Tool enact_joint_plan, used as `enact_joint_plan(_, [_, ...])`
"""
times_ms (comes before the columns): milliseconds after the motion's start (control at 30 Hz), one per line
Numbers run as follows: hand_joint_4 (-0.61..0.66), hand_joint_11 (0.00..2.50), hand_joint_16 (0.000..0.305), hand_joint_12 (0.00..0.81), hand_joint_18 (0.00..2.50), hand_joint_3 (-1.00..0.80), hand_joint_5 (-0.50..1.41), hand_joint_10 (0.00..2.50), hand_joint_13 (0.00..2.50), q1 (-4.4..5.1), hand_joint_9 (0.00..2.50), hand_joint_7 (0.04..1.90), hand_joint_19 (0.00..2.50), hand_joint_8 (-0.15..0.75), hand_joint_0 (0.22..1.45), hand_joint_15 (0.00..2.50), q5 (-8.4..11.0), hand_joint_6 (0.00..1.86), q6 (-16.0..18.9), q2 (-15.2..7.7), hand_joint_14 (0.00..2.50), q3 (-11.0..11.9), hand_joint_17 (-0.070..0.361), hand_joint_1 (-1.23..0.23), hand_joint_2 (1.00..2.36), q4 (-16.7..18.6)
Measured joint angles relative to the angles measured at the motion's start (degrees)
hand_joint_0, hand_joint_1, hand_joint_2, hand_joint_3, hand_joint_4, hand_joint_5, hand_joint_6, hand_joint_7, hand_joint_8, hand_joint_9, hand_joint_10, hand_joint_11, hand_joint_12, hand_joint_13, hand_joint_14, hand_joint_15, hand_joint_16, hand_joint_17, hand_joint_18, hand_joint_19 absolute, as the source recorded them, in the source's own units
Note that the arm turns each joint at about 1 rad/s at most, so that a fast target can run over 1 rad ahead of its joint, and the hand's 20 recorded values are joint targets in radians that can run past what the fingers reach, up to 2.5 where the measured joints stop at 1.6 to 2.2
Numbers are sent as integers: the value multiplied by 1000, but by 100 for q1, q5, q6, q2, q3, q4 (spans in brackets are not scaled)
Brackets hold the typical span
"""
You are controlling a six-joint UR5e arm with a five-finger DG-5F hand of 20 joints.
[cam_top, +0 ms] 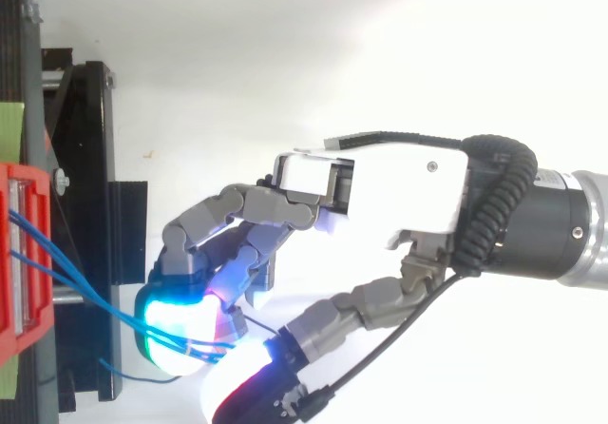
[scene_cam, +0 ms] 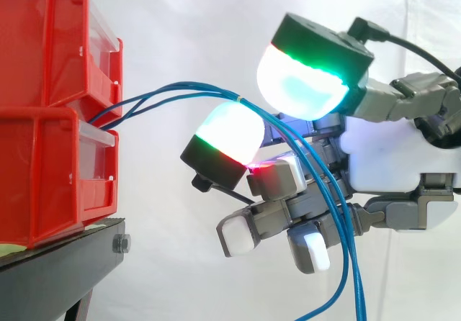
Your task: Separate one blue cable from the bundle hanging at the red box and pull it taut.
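The hand is to the right of the red boxes, which sit stacked on the black stand. The blue cables come out from btwn the two boxes, go up & over in a bow, run into the hand, then hang down below it.

The hand is curled shut. Two big glowing pads are close together w/ the cables btwn them, & the other fingers are bent in beside the hanging part. From the top, the cables run from the boxes right into the two pads. More than one cable goes thru the gap. I can't tell if the pads pinch just one or all of them.

So I think the step now is: pick one, then pull.

How to do it well:
- Only one cable should stay btwn the two pads. The rest should slip free & hang loose. If all are held, all will go tight, & that's not the job.
- Hold firm but soft, so the thin cable doesn't slide out.
- Pull away from the boxes, in a straight line, slow.
- The cable has a bow in it now, so it's not tight yet. Stop when it's a straight line from box to pads.
- No hard tug, b/c the boxes could tip or the cable could pop out.
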Motion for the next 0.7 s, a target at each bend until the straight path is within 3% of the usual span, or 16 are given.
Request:
enact_joint_plan(233, [157,1038,55,445,887,-439,-191,23,617,0,781,1129,831,367,615,714,2,826,10,0,20,-2,123,-574,1006,10])
enact_joint_plan(533, [165,1086,54,447,926,-100,-192,22,654,0,841,1231,838,378,615,727,-2,849,11,0,20,-2,122,-689,1029,5])
enact_joint_plan(700, [101,1096,54,441,937,-131,-200,22,661,0,841,1140,835,363,653,720,-2,869,10,0,21,-2,122,-753,1028,2])
